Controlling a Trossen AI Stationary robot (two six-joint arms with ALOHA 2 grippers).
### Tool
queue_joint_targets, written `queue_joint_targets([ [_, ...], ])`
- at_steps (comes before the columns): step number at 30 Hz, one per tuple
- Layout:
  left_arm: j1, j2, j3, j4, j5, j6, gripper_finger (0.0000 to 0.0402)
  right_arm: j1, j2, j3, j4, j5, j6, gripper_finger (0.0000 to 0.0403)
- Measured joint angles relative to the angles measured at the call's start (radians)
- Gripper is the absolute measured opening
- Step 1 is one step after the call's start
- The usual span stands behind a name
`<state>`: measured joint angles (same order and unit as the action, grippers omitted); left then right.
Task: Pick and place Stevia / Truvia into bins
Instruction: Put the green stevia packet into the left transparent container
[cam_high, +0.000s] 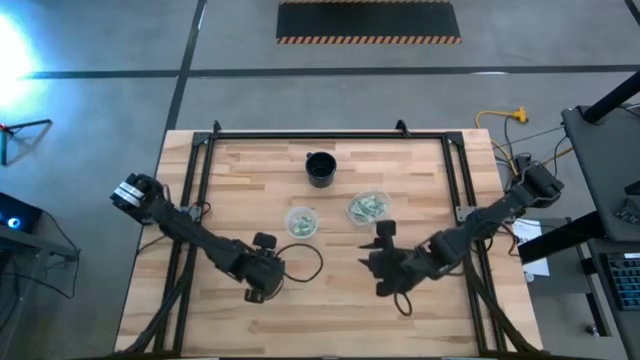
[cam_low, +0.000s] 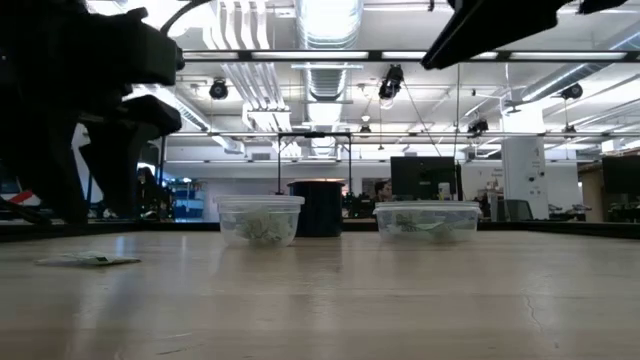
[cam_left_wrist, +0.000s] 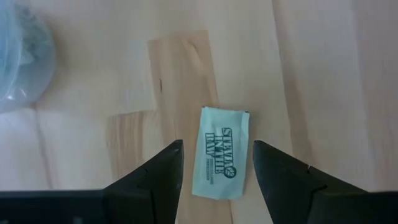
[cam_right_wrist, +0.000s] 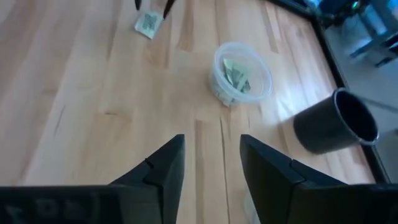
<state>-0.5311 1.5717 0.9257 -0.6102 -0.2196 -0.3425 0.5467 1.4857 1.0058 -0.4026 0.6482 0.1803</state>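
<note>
Overhead, table-level and two close wrist views.

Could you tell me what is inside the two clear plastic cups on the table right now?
Both clear cups hold green and white sweetener packets, loosely piled. How many lie in each cannot be counted, since they overlap and the translucent walls blur them.

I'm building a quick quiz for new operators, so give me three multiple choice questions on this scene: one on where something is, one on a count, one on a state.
1. Where is the lone sweetener packet?
A. in the black cup
B. flat on the table between the left gripper's fingers
C. held aloft

2. How many clear cups are there?
A. one
B. two
C. four

3. The right gripper is:
A. open, empty
B. clamped on a packet
C. inside a cup

Answers: 1 B, left wrist view shows it lying there. 2 B, one clear cup and another. 3 A, bare wood between its fingers.
</note>
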Motion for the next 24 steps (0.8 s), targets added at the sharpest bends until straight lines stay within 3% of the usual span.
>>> queue_joint_targets([
  [24,0.069,0.107,-0.002,0.078,0.104,0.062,0.0176,0.057,-0.013,0.0,0.079,0.035,-0.035,0.0128],
])
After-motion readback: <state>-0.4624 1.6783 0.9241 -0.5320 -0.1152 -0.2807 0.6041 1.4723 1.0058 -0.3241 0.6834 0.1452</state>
